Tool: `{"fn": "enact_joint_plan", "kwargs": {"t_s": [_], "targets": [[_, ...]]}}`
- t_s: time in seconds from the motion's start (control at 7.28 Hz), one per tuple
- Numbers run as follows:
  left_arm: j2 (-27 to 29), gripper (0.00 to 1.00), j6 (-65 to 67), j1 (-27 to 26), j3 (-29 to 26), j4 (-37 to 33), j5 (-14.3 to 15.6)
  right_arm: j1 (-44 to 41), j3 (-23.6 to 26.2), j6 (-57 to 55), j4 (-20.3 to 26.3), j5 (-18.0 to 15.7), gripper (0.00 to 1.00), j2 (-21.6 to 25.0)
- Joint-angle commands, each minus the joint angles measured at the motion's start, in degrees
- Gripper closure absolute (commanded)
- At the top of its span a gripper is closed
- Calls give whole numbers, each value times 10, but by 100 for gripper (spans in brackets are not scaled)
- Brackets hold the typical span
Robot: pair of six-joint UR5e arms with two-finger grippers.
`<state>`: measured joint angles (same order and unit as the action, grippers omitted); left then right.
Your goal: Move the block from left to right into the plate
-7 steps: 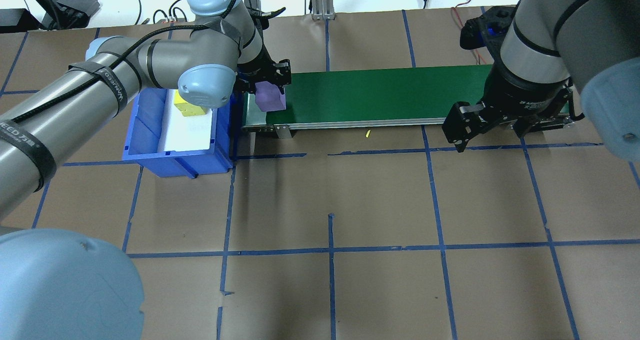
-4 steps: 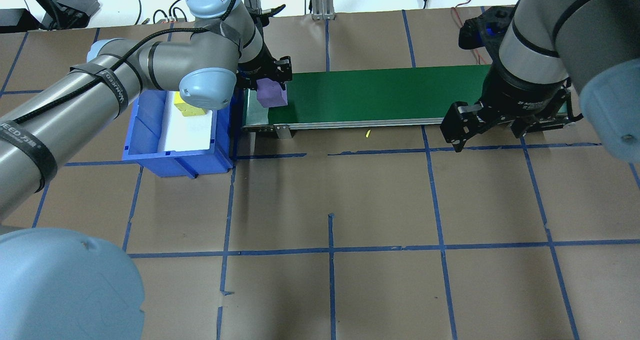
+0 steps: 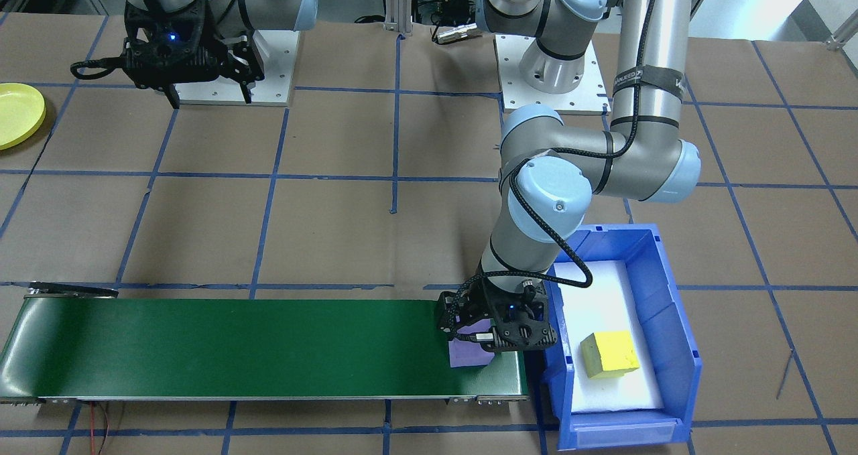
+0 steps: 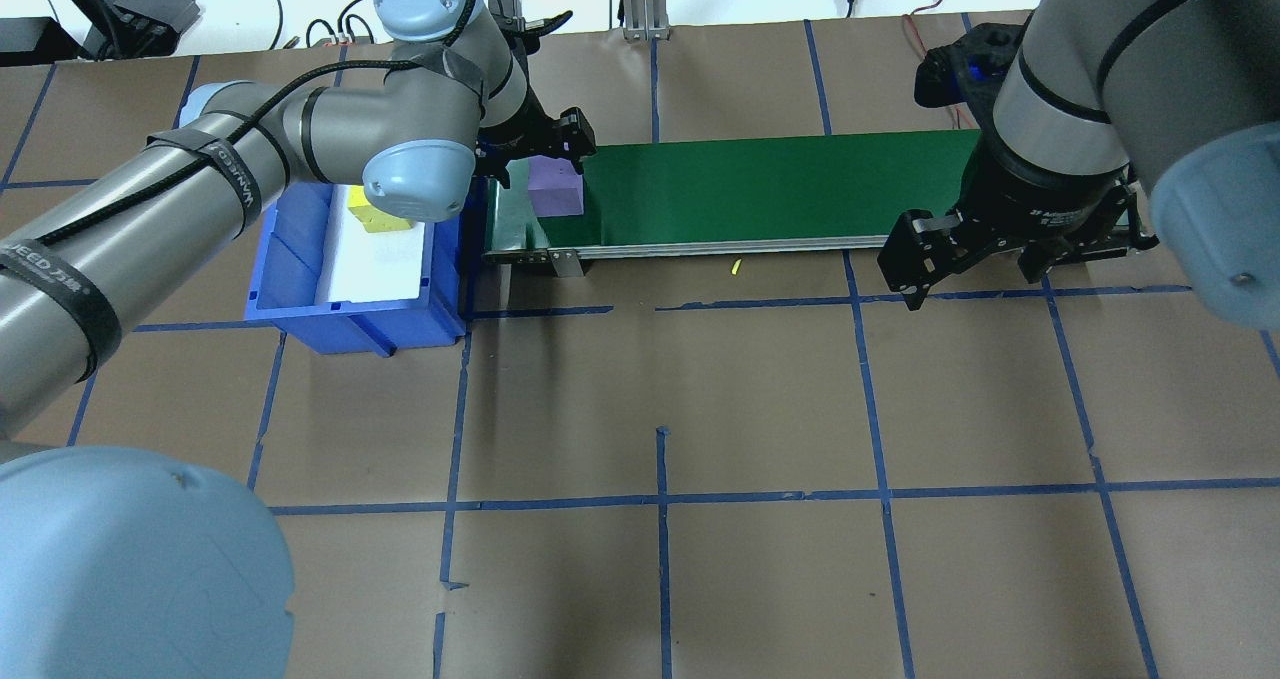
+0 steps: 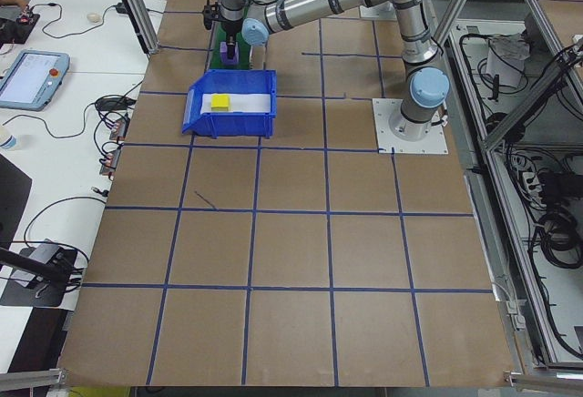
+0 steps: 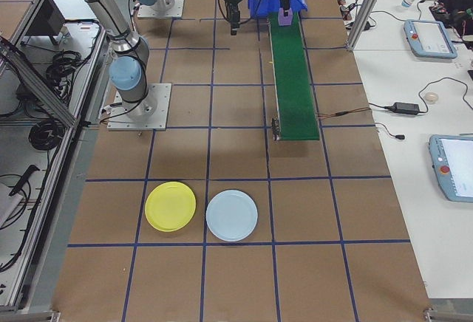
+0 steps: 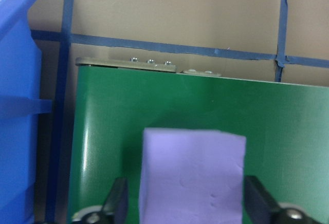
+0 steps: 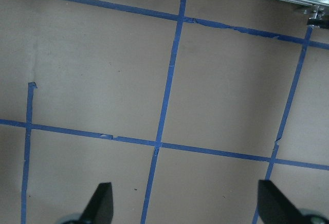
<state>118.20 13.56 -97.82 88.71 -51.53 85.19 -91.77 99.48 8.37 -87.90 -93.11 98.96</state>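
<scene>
We see the purple block (image 7: 191,175) sitting on the green belt (image 4: 770,184), left gripper (image 7: 187,203) seemingly spread beside it, right gripper (image 8: 185,208) wide apart, yellow plate (image 6: 171,206) unfilled.

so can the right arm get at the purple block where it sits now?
Probably not. The purple block sits at the belt's far end, between the left claw's open fingers. The right claw hangs open, empty, by the opposite end.

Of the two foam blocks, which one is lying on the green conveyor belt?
The purple foam block, between the open left gripper; the yellow foam block sits in the blue bin.
</scene>
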Motion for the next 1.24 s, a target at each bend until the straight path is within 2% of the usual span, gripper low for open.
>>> {"fn": "enact_joint_plan", "kwargs": {"t_s": [0.0,0.41,0.69,0.82,1.1], "targets": [[-22,0,-3,0,0,-1,5,0,2,-2,0,0,0,-1],[-31,0,-50,4,-2,-6,7,-2,0,-7,0,2,0,2],[-53,0,-51,15,-5,-34,9,4,0,3,-38,16,3,-24],[-66,0,-63,42,-9,-65,10,13,-7,19,-81,77,3,-57],[-76,0,-144,110,-12,-83,10,52,-21,26,-111,119,3,-110]]}}
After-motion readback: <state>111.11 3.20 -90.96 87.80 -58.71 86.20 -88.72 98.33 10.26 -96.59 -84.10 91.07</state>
